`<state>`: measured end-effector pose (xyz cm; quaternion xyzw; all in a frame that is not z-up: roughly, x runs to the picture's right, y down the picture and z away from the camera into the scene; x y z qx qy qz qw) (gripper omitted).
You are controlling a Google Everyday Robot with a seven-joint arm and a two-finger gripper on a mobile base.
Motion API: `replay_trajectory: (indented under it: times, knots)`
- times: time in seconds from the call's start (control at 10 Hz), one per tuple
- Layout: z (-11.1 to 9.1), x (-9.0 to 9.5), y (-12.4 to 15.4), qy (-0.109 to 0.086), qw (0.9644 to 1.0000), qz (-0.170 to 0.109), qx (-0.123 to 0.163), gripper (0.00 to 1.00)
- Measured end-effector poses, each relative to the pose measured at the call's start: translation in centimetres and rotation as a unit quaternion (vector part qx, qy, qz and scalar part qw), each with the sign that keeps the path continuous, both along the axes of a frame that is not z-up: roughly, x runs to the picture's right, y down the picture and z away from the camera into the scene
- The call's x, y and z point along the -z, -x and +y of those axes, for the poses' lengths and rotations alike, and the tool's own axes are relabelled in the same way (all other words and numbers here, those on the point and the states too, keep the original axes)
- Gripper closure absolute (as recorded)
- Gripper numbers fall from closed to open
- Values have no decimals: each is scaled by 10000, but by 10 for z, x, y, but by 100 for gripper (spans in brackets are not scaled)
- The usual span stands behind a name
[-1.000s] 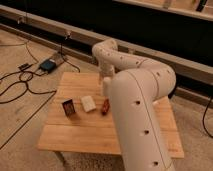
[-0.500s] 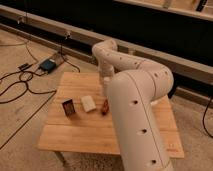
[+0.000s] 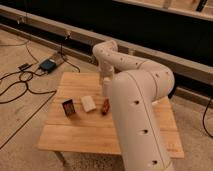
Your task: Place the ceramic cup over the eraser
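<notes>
The eraser [image 3: 68,107], a small dark block with reddish and pale markings, stands on the left part of the wooden table [image 3: 80,135]. The ceramic cup is partly visible; my white arm [image 3: 135,100] covers the middle and right of the table. My gripper [image 3: 104,83] hangs from the wrist over the far middle of the table, right of and behind the eraser, mostly hidden by the arm.
A flat white block [image 3: 88,103] lies right of the eraser, and a reddish-brown oblong thing [image 3: 105,106] lies beside it at the arm's edge. A blue device [image 3: 48,65] and black cables [image 3: 20,85] lie on the floor at left. A dark wall ledge runs behind.
</notes>
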<state>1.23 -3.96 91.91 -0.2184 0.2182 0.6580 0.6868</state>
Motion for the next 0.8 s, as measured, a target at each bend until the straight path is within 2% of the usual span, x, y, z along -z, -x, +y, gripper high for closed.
replay_trajectory:
  times: [0.1,0.4,0.8]
  knots:
    - [-3,4,0,-39,10000,3,22,100]
    - [-9,33,8,-163,9997,-41,171,100]
    - [-5,89,41,-322,9975,-360,508,100]
